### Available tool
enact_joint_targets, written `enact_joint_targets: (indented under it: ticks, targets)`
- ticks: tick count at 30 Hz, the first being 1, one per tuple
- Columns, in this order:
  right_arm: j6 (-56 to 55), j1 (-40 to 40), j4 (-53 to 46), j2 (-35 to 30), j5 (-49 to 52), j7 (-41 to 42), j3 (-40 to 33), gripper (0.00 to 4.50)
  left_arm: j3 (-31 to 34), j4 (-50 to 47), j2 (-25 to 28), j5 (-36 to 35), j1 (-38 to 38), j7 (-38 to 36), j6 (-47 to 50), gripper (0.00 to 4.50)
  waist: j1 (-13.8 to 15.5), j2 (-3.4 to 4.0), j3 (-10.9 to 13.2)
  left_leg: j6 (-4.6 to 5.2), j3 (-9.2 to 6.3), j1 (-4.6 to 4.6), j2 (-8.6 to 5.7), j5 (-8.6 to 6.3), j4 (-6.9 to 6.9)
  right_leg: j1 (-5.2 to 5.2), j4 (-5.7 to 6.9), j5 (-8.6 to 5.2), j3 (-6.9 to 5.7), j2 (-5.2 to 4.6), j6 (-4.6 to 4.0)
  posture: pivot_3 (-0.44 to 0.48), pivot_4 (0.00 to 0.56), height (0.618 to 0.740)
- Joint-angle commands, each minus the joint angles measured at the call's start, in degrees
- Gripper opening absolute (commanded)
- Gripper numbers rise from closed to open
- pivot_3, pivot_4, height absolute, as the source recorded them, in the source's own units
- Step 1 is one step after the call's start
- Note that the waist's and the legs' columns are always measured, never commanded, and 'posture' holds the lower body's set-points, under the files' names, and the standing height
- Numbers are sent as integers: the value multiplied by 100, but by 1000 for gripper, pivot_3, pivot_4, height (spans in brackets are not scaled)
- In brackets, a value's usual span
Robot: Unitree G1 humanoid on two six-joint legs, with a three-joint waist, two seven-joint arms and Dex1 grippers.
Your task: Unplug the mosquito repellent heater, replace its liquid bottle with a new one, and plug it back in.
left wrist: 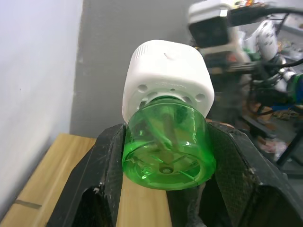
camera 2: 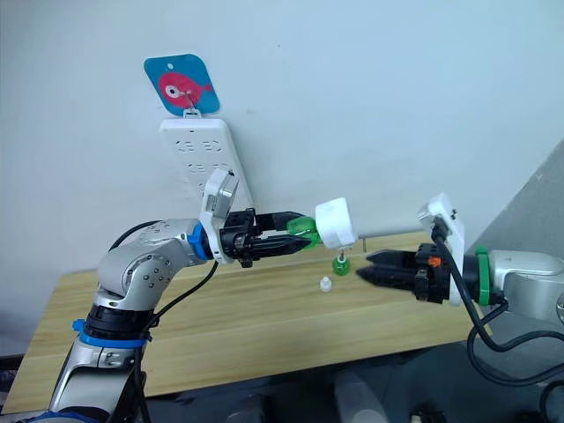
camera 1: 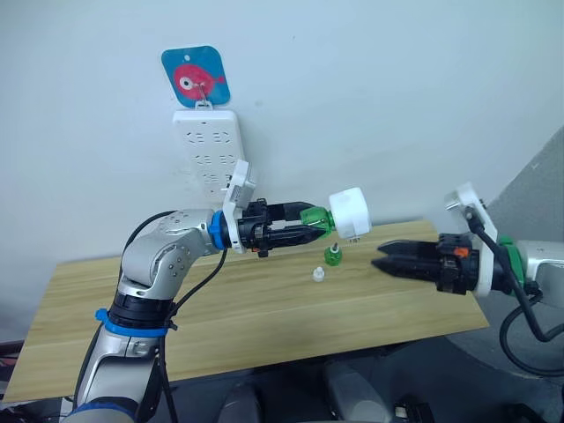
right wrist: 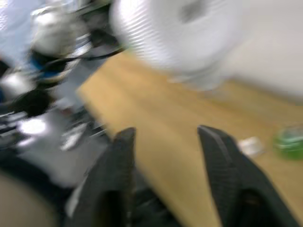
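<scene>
Gripping heater (camera 1: 350,212), no legible writing.

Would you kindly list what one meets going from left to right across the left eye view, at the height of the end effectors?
Left end effector → green bottle → white heater → right end effector.

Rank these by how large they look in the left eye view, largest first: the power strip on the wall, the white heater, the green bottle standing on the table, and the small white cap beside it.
1. power strip
2. mosquito repellent heater
3. green bottle on the table
4. small white cap

All four differ plainly in apparent size, though the heater is held above the table, likely nearer the camera.
</scene>
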Motion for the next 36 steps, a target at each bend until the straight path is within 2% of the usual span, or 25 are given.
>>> enact_joint_targets:
  ticks: [1, 3, 7, 11, 17, 25, 36]
  targets:
    - [-412, -396, 327, 95, -608, 390, 2, 503, 121, -124, 120, -305, -242, -241, 257, 2336, -15, 3, -6, 0, 5, 10, 1, 0, -1, 6, 1, 0, 5, 2, 0, -250, 81, 740]
    - [-555, -639, 527, 163, -1221, 515, 387, 0, 147, -109, 148, -429, -326, -283, 430, 2336, -27, 14, -19, 0, 15, 21, 1, 0, -4, 11, 2, -1, 14, 3, 1, -251, 80, 740]
    - [-1007, -972, 841, 317, -2335, 941, 1070, 0, 222, -102, 158, -622, -410, -280, 682, 2336, -63, 14, -28, 1, 19, 23, 3, -1, -8, 11, 0, -1, 18, 5, 1, -247, 76, 740]
    - [-1044, -1360, 985, 757, -2636, 1214, 1419, 0, 253, -144, 170, -708, -398, -251, 815, 2336, -108, 13, -29, 2, 19, 22, 3, -2, -8, 9, 1, -1, 20, 4, 0, -244, 75, 740]
    - [-485, -1487, 605, 990, -2243, 1511, 1334, 0, 273, -117, 133, -598, -360, -172, 689, 2336, -118, 13, -30, 2, 11, 20, 3, -1, -8, 10, 2, 7, 15, 3, -12, -234, 77, 740]
    - [166, -1506, -4, 1115, -1412, 1254, 1006, 0, 257, -52, 18, -500, -315, -59, 495, 2336, -121, 14, -32, 2, 11, 20, 2, -2, -7, 10, 3, 6, 15, 2, -12, -234, 77, 740]
    - [612, -1757, -207, 1024, -487, 952, 725, 0, 23, 89, -38, 154, -403, -70, -91, 2336, -124, 14, -32, 2, 14, 21, 2, -2, -8, 10, 3, 6, 17, 3, -10, -250, 80, 740]
